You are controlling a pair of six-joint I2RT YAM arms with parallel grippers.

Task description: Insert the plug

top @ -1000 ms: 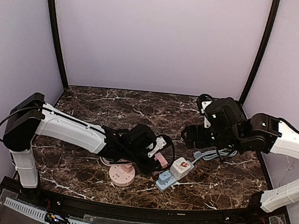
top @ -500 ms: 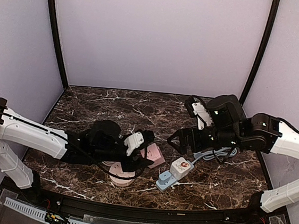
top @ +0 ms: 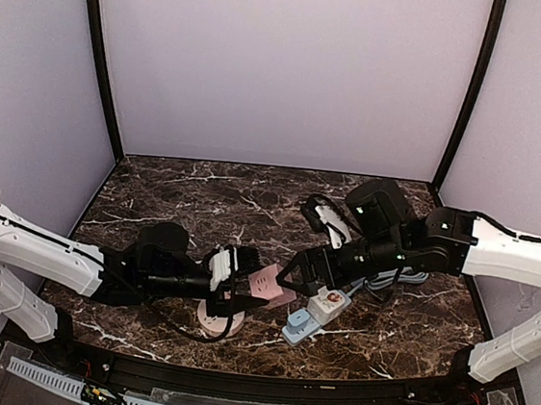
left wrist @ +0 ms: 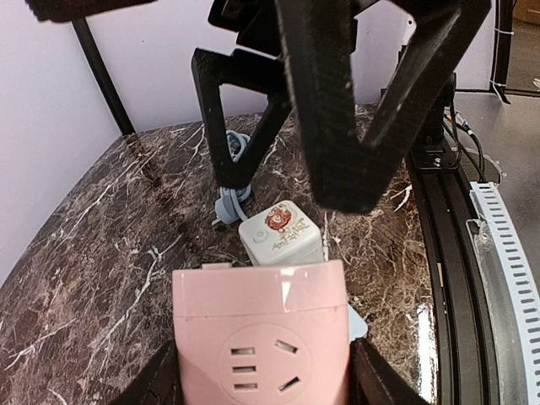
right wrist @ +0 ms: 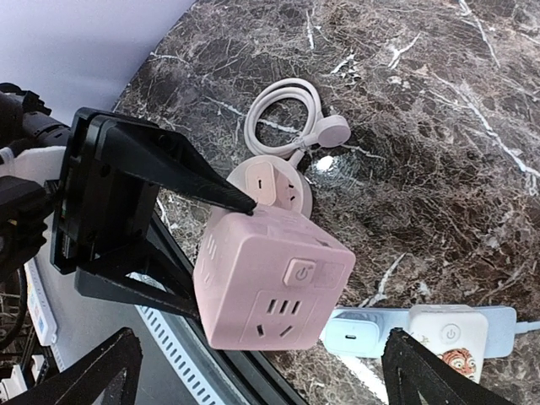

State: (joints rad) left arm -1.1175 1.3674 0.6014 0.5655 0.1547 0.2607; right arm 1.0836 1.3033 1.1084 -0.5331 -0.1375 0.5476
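My left gripper [top: 245, 285] is shut on a pink cube socket [top: 268, 282] and holds it above the table; its fingers [left wrist: 156, 384] clamp the cube's [left wrist: 260, 333] sides. In the right wrist view the cube [right wrist: 270, 283] shows a power button and a socket face. My right gripper [top: 292, 274] is open, jaws spread wide just right of the cube, not touching it. A white cube adapter [top: 329, 304] sits plugged on a light-blue power strip [top: 298, 331]. No plug pins show on the pink cube.
A round pink socket [right wrist: 272, 181] with a white coiled cable [right wrist: 285, 101] and its white plug [right wrist: 334, 131] lies under the cube. The strip's grey-blue cable [top: 390, 277] bunches to the right. The table's front rail [top: 232, 384] runs close below.
My left arm has drawn back to the left and risen, carrying the pink cube slightly left. My right gripper has moved left and down, close to the cube.
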